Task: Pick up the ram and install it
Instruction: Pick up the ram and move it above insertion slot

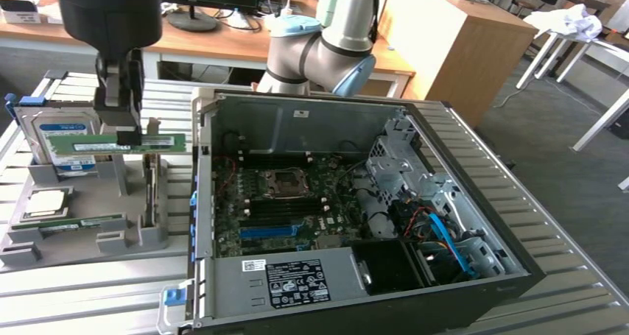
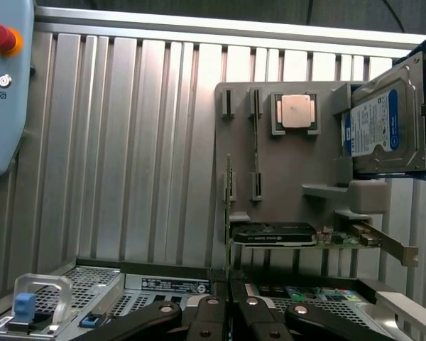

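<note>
- We find the case (image 1: 294,125) on the worktop (image 1: 580,291).
- The holder (image 1: 99,241) sits just beside it, on the exterior view's left — the hard drive (image 1: 54,129) stands in it.
- The ram (image 1: 88,144) is in the claw (image 1: 128,138), above the holder.

arm (image 1: 320,51) elbow at 12 o'clock in exterior view, wrist out at 10 o'clock. gripper (image 1: 128,136) hangs vertical, tips pointing to 6 o'clock. jaws nearly closed, pinching the ram (image 1: 88,145) by its upper edge, stick level. wrist view: fingers (image 2: 206,316) almost meeting, linkages folded in symmetric
</note>
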Controlling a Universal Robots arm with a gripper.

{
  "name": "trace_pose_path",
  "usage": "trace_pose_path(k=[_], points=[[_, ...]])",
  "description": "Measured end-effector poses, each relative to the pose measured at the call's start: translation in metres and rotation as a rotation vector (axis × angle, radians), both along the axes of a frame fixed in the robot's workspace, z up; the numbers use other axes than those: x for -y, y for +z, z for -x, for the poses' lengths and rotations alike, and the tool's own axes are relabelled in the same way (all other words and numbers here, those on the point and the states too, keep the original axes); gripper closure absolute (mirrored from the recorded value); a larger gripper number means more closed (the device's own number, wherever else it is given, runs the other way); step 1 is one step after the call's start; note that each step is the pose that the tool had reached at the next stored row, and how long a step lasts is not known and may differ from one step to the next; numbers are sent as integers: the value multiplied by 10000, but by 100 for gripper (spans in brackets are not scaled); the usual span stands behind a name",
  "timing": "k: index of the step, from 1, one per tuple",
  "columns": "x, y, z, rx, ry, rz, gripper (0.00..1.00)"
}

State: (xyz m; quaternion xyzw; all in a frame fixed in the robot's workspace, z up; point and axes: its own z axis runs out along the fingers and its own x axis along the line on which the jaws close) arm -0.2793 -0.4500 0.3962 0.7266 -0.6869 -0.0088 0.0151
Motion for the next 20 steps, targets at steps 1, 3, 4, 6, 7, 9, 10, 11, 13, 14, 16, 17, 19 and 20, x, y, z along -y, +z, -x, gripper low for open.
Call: trace_pose_path(k=[1,3,4,6,7,9,10,11,13,14,16,17,19,20], points=[[0,0,-4,0,0,2,87],[0,0,-13,0,0,3,87],[0,0,-17,0,0,5,87],[0,0,-26,0,0,7,87],[0,0,-31,0,0,7,87],[0,0,-41,0,0,9,87],[0,0,-45,0,0,10,87],[0,0,-50,0,0,11,87],[0,0,-60,0,0,12,87],[0,0,-64,0,0,13,87],[0,0,-73,0,-1,15,87],[0,0,-78,0,0,15,87],[0,0,-86,0,-1,17,87],[0,0,-91,-1,0,19,87]])
